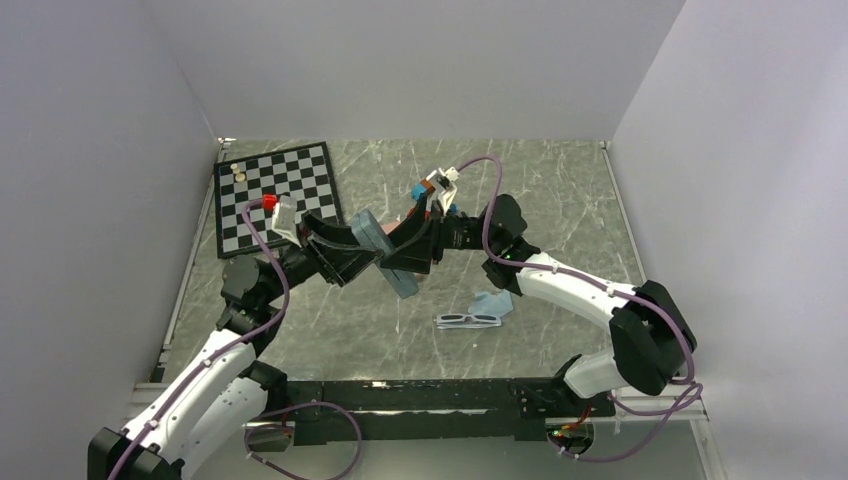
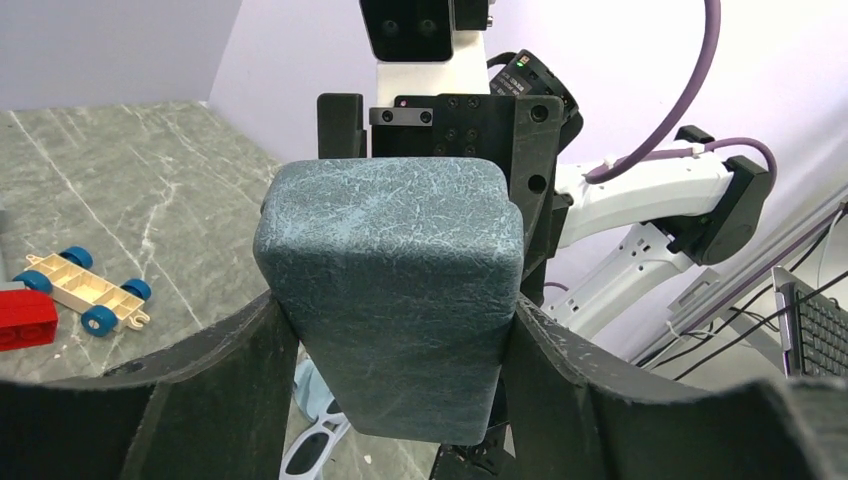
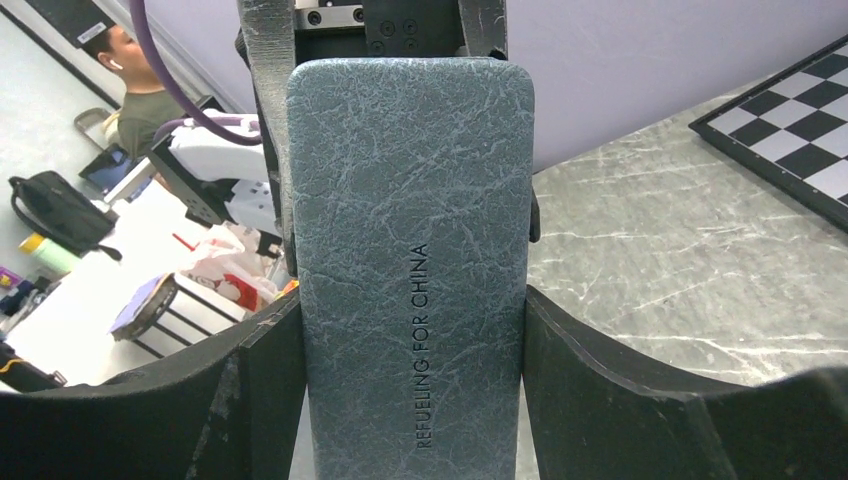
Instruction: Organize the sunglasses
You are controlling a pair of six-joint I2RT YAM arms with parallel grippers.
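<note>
Both grippers are shut on one slate-blue oblong case (image 1: 388, 258), held above the middle of the table. My left gripper (image 1: 366, 234) grips its far end; in the left wrist view (image 2: 395, 370) the case's end (image 2: 400, 290) fills the jaws. My right gripper (image 1: 410, 264) grips the near end; in the right wrist view (image 3: 410, 400) the case (image 3: 410, 230) stands between the fingers. The white-grey sunglasses (image 1: 468, 320) lie folded on the table to the right and show in the left wrist view (image 2: 308, 452). The reddish-brown pair is out of view.
A light blue cloth (image 1: 493, 303) lies beside the white-grey sunglasses. A chessboard (image 1: 275, 195) sits at the back left with small pieces on it. Toy blocks and a toy car (image 1: 435, 186) lie behind the arms; the car (image 2: 85, 290) shows in the left wrist view.
</note>
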